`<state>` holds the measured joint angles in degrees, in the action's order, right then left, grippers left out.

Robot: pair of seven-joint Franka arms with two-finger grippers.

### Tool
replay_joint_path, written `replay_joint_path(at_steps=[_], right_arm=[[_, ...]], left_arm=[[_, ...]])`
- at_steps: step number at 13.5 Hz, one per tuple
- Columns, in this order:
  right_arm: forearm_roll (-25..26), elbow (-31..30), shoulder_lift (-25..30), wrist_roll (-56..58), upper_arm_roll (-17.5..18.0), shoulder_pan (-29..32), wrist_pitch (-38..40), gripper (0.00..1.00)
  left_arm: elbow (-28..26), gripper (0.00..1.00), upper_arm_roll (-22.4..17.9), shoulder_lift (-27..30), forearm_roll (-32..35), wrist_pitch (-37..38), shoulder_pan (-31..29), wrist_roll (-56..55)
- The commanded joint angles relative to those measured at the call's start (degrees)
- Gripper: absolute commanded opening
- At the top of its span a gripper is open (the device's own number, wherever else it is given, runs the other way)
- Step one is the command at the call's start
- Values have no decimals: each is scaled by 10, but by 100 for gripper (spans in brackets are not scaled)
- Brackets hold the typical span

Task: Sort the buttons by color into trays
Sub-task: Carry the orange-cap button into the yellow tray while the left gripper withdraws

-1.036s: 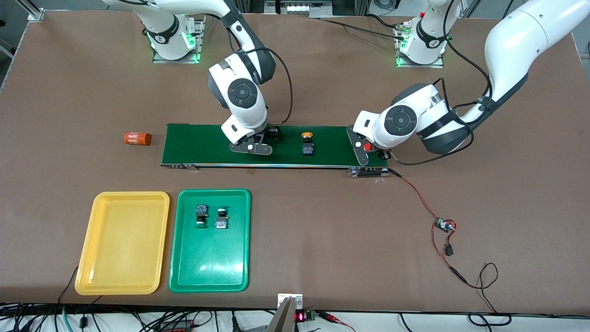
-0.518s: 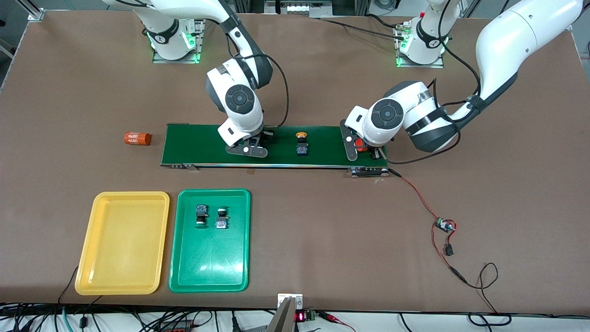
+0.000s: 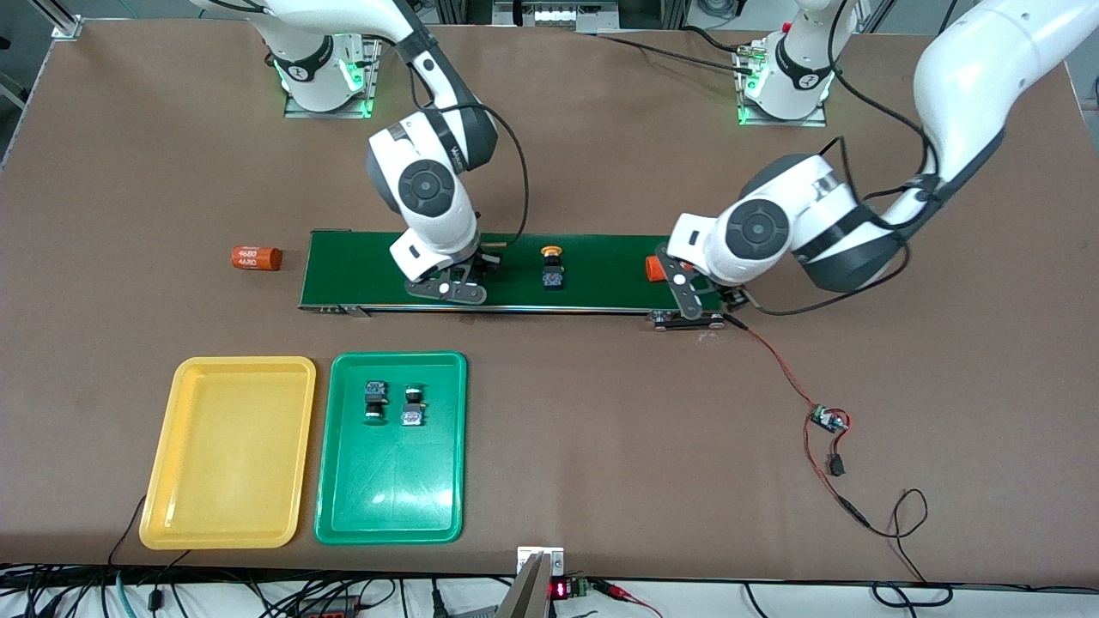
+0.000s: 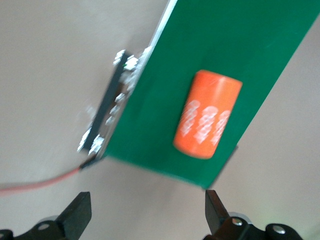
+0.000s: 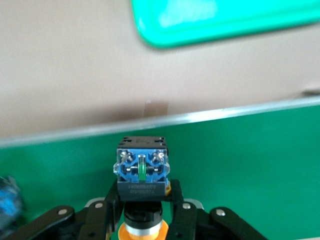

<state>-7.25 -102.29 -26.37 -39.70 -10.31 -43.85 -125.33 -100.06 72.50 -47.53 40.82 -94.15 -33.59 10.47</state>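
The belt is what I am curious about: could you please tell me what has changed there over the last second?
The right hand closed on a yellow-capped button over the belt. The left hand opened, leaving an orange cylinder on the belt's end. The other yellow-capped button rode along the belt toward the right arm's end. Both trays and the two buttons in the green one stayed put.

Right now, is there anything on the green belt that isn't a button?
Yes. An orange cylinder lies on its side on the conveyor belt, at the left arm's end, under the open left gripper. It is no button, so neither tray suits it.
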Motion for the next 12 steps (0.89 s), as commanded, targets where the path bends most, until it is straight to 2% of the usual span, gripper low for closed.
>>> replay_joint_path(at_steps=[1, 2, 4, 6, 8, 9, 10, 12], right_arm=[[-8, 122, -26, 6, -9, 66, 91, 13], [-5, 164, -47, 13, -12, 90, 111, 13], [0, 211, -83, 57, -12, 144, 134, 13], [2, 216, -101, 95, -13, 179, 125, 13], [33, 220, -115, 168, -14, 207, 119, 7], [45, 220, -122, 209, -14, 229, 119, 2], [49, 220, -125, 248, -13, 245, 111, 0], [51, 220, -140, 340, -16, 268, 68, 0]], left_arm=[[80, 100, 5, 10, -16, 86, 4, -45], [109, 100, 4, 9, -22, 106, 6, -58], [176, 100, 4, 10, -45, 148, 7, -106], [221, 100, 5, 11, -46, 179, 7, -149], [258, 100, -3, 29, -64, 191, 7, -178], [261, 100, -27, 71, -78, 189, 18, -188], [264, 100, -68, 104, -88, 189, 37, -195], [268, 100, -168, 173, -142, 159, 72, -205]])
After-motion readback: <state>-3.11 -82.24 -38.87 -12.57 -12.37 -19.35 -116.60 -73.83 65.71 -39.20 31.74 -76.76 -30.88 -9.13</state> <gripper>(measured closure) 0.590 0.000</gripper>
